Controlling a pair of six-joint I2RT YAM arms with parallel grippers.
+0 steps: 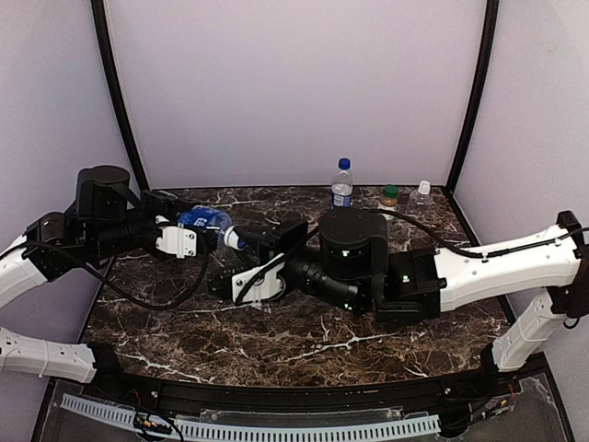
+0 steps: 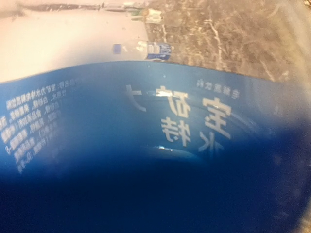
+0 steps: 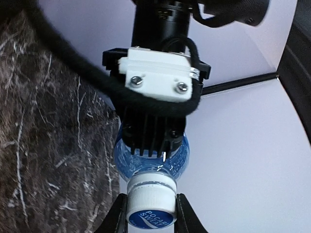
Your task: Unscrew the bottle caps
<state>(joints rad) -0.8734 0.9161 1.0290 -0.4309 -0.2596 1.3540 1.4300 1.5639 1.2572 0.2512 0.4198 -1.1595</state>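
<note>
A small clear bottle with a blue label (image 1: 204, 220) is held lying sideways above the table, and my left gripper (image 1: 191, 227) is shut on its body. Its label (image 2: 160, 145) fills the left wrist view and hides the left fingers there. The bottle's white cap (image 3: 150, 196), with a blue printed top, points at the right wrist camera. My right gripper (image 3: 151, 216) is shut on this cap, one black finger (image 3: 115, 221) pressed on each side. The left gripper's ribbed black fingers (image 3: 150, 133) clamp the bottle's shoulder just behind the cap.
Three more bottles stand upright at the back of the marble table (image 1: 276, 331): a blue-capped, blue-labelled one (image 1: 342, 184), a green-capped, tan-labelled one (image 1: 389, 198) and a plain white-capped one (image 1: 421, 195). Pale walls enclose the table.
</note>
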